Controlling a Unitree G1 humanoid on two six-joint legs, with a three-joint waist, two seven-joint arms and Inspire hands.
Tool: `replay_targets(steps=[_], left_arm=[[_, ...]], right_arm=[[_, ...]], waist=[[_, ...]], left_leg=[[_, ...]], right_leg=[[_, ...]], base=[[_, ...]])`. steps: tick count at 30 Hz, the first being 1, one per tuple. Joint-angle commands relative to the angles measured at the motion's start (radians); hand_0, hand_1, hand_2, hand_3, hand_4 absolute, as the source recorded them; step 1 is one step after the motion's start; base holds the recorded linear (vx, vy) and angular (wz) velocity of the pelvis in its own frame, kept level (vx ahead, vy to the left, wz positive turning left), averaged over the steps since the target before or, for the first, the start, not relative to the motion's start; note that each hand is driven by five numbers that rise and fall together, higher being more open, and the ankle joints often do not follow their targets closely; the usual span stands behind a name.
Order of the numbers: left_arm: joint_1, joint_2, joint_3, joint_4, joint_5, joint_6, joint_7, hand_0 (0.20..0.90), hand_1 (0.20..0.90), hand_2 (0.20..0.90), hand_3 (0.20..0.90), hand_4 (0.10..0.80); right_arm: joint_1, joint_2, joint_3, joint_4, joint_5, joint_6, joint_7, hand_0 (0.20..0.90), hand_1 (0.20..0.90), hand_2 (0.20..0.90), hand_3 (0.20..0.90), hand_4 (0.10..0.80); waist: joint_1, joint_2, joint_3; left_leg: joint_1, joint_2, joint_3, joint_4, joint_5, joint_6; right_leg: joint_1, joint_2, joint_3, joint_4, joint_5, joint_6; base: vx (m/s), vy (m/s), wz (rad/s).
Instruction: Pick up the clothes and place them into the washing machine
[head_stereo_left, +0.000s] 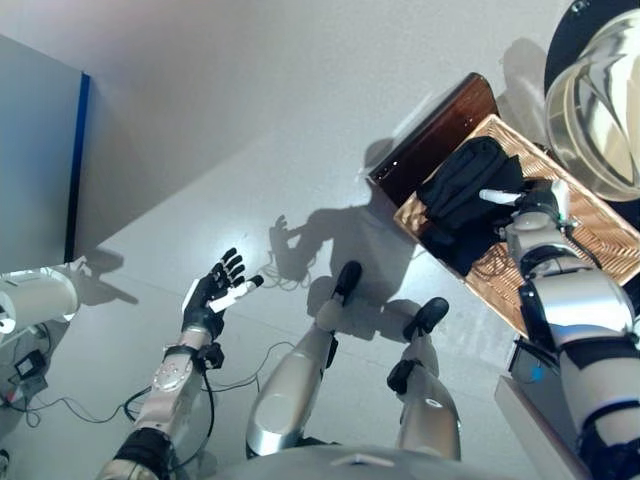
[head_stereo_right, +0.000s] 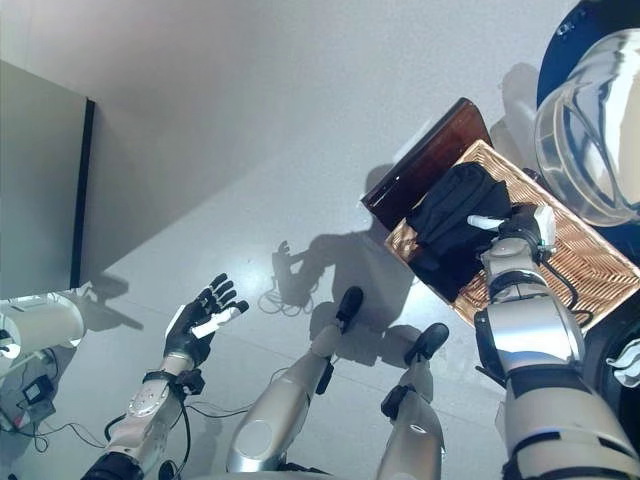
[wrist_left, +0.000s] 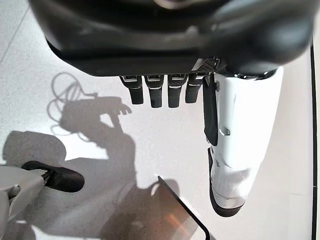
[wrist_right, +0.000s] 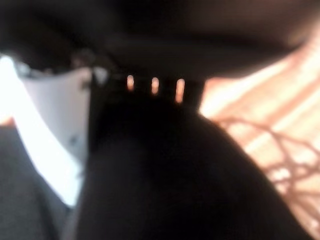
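A heap of black clothes (head_stereo_left: 462, 190) lies in a woven copper-coloured basket (head_stereo_left: 600, 235) at the right. My right hand (head_stereo_left: 535, 205) rests on the heap, its white thumb cover pointing across the cloth. In the right wrist view the black cloth (wrist_right: 175, 190) fills the space past the hand and the fingers show as dark shapes. The washing machine's round glass door (head_stereo_left: 600, 110) shows at the upper right, just beyond the basket. My left hand (head_stereo_left: 212, 290) hangs open above the bare floor at the lower left, fingers (wrist_left: 155, 92) straight and holding nothing.
A dark brown board (head_stereo_left: 440, 125) lies along the basket's far-left side. A grey panel with a blue edge (head_stereo_left: 40, 150) stands at the left, with a white rounded object (head_stereo_left: 35, 300) below it. Pale floor stretches between them.
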Motion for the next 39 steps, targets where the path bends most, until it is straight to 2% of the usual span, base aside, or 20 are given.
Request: replay_targets(steps=[1, 5, 10, 12, 16, 23, 33, 38, 39], left_arm=[[0.031, 0.075, 0.068, -0.035, 0.016, -0.042, 0.010, 0.900, 0.900, 0.900, 0.900, 0.800], [0.028, 0.054, 0.069, 0.002, 0.021, -0.044, 0.018, 0.900, 0.900, 0.900, 0.900, 0.800], [0.030, 0.049, 0.054, 0.021, 0.020, -0.044, 0.014, 0.900, 0.900, 0.900, 0.900, 0.800], [0.036, 0.047, 0.045, 0.024, 0.019, -0.044, 0.015, 0.900, 0.900, 0.900, 0.900, 0.800], [0.051, 0.031, 0.027, 0.055, 0.020, -0.037, 0.010, 0.900, 0.900, 0.900, 0.900, 0.800], [0.060, 0.004, 0.026, 0.110, 0.021, -0.031, 0.009, 0.900, 0.900, 0.900, 0.900, 0.800], [0.070, -0.036, -0.017, 0.142, 0.002, -0.025, -0.011, 0.900, 0.900, 0.900, 0.900, 0.800], [0.061, -0.054, -0.032, 0.162, 0.000, -0.021, -0.015, 0.900, 0.900, 0.900, 0.900, 0.800], [0.055, -0.063, -0.035, 0.168, -0.001, -0.019, -0.017, 0.900, 0.900, 0.900, 0.900, 0.800]], right_arm=[[0.013, 0.003, 0.013, -0.057, 0.044, -0.071, -0.021, 0.200, 0.200, 0.200, 0.200, 0.300], [0.117, 0.005, -0.079, -0.075, 0.147, -0.105, -0.030, 0.200, 0.200, 0.200, 0.200, 0.300], [0.190, -0.044, -0.169, -0.022, 0.207, -0.105, -0.055, 0.200, 0.200, 0.200, 0.200, 0.300], [0.208, -0.086, -0.200, -0.016, 0.234, -0.113, -0.064, 0.200, 0.200, 0.200, 0.200, 0.300], [0.219, -0.123, -0.234, -0.021, 0.283, -0.132, -0.069, 0.200, 0.200, 0.200, 0.200, 0.300], [0.260, -0.124, -0.286, -0.078, 0.426, -0.192, -0.048, 0.200, 0.200, 0.200, 0.200, 0.300], [0.253, -0.182, -0.326, -0.060, 0.524, -0.220, -0.016, 0.200, 0.200, 0.200, 0.200, 0.300], [0.264, -0.185, -0.356, -0.076, 0.603, -0.247, 0.005, 0.200, 0.200, 0.200, 0.200, 0.300], [0.277, -0.178, -0.384, -0.095, 0.666, -0.264, 0.025, 0.200, 0.200, 0.200, 0.200, 0.300]], waist=[[0.001, -0.025, -0.022], [-0.022, -0.037, -0.030], [-0.038, -0.033, -0.041], [-0.048, -0.016, -0.041], [-0.064, 0.000, -0.050], [-0.097, 0.004, -0.069], [-0.112, 0.061, -0.094], [-0.119, 0.074, -0.102], [-0.125, 0.080, -0.106]], left_leg=[[-0.004, -0.053, 0.028, -0.018, -0.017, -0.054], [0.024, -0.050, 0.039, -0.018, -0.026, -0.051], [0.047, -0.049, 0.049, -0.018, -0.035, -0.049], [0.044, -0.052, 0.058, -0.018, -0.016, -0.043], [0.057, -0.049, 0.081, -0.018, -0.020, -0.045], [0.076, -0.038, 0.116, -0.018, -0.031, -0.044], [0.096, -0.037, 0.147, -0.018, -0.041, -0.049], [0.103, -0.034, 0.151, -0.018, -0.046, -0.051], [0.108, -0.034, 0.156, -0.018, -0.048, -0.051]], right_leg=[[-0.024, -0.054, 0.044, 0.075, -0.020, 0.039], [0.004, -0.049, 0.051, 0.067, -0.020, 0.039], [0.027, -0.047, 0.060, 0.057, -0.021, 0.040], [0.020, -0.051, 0.061, 0.056, 0.001, 0.033], [0.022, -0.047, 0.079, 0.055, 0.001, 0.031], [0.025, -0.038, 0.112, 0.051, -0.004, 0.026], [0.035, -0.032, 0.137, 0.041, -0.013, 0.020], [0.036, -0.031, 0.143, 0.043, -0.018, 0.019], [0.039, -0.032, 0.144, 0.043, -0.020, 0.018]], base=[[0.016, -0.004, -0.12], [0.022, -0.006, -0.15], [0.006, -0.010, -0.12], [-0.102, 0.043, -0.16], [-0.028, 0.002, -0.16], [0.020, -0.014, -0.19], [0.018, -0.015, -0.09], [0.010, -0.005, -0.03], [0.035, -0.019, -0.02]])
